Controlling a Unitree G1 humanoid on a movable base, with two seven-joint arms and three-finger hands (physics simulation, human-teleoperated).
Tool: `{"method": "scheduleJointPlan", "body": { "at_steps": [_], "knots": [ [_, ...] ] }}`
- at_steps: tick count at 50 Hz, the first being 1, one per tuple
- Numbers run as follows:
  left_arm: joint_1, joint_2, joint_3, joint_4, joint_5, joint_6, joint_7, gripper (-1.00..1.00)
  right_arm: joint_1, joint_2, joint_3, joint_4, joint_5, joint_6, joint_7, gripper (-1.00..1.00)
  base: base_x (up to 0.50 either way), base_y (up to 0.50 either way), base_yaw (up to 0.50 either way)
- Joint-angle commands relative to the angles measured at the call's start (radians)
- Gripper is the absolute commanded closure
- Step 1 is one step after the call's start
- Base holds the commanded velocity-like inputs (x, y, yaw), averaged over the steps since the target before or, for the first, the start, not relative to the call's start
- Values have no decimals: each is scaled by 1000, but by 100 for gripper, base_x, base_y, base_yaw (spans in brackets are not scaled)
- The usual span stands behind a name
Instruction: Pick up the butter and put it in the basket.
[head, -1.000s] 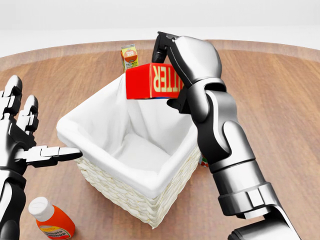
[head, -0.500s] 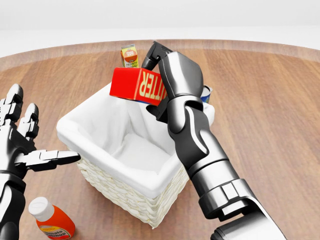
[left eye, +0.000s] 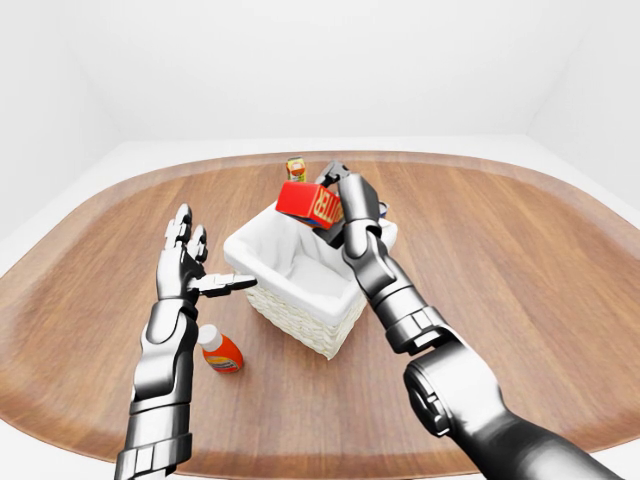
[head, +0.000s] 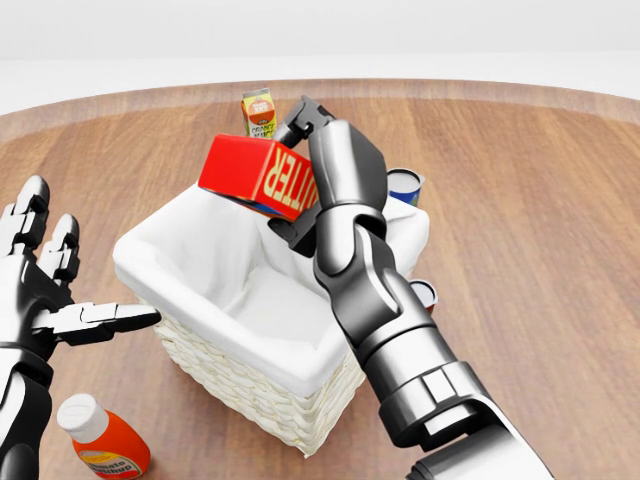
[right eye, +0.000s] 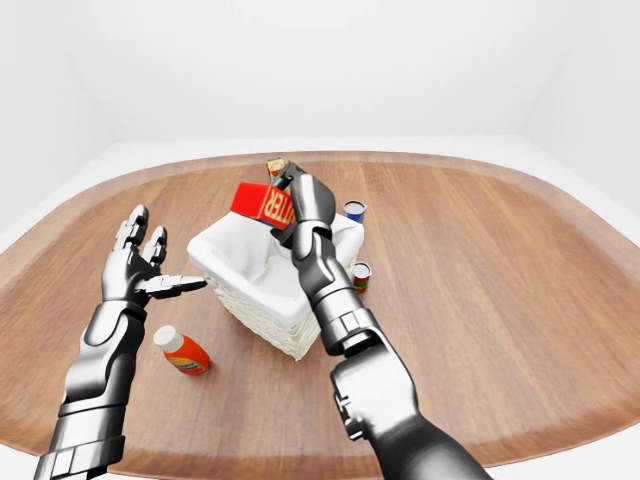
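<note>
The butter (head: 255, 176) is a red box with yellow lettering. My right hand (head: 315, 180) is shut on it and holds it tilted in the air above the white-lined wicker basket (head: 230, 375), over the basket's far part in the head view. My left hand (head: 60, 300) is open, fingers spread, just left of the basket, its thumb pointing at the basket's rim. The same scene shows in the right-eye view, with the butter (right eye: 262, 201) above the basket (right eye: 250, 300).
An orange bottle with a white cap (head: 100, 440) lies on the wooden table (head: 540, 220) at the bottom left. A small juice carton (head: 259, 112) stands beyond the basket. Two cans (head: 405, 186) (head: 422, 294) stand right of the basket.
My right hand has carried the butter to the left and slightly lower over the basket, tilting it more. My left hand has barely moved.
</note>
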Motion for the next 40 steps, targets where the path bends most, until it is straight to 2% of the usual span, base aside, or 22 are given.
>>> {"method": "scheduleJointPlan", "body": {
  "at_steps": [1, 21, 40],
  "knots": [
    [-2, 2, 0, 6, -2, 0, -1, -100, -17, 13, -4, -18, 50, 0, -28, 100, 0, 0, 0],
    [1, 1, 1, 1, -4, 0, 1, -100, -26, 25, -19, 30, 173, 0, -10, 100, 0, 0, 0],
    [5, 2, 4, 7, -13, 0, 0, -100, -84, 31, -37, 199, 272, 0, -34, 100, 0, 0, 0]
  ]
}}
